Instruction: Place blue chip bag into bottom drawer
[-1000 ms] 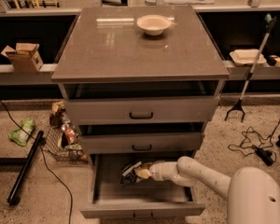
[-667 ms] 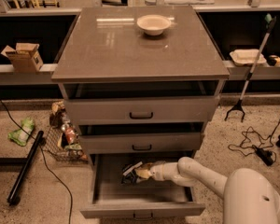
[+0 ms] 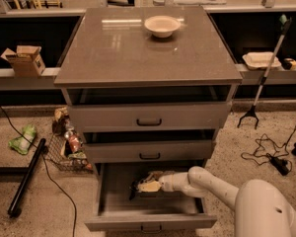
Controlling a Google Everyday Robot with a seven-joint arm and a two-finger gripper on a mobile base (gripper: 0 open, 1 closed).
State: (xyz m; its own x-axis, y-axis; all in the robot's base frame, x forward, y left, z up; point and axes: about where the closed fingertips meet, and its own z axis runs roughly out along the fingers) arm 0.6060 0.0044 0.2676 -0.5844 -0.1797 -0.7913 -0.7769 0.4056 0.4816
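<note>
Gripper [image 3: 147, 185] stays inside bottom drawer [image 3: 113, 201], barely shifted; blue chip bag [image 3: 135, 187] at its tip; grip unclear.

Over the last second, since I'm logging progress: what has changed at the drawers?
The tool sits low inside the open bottom drawer, just where it was. Whether it holds the bag cannot be told. The bowl on the cabinet top has not moved.
</note>
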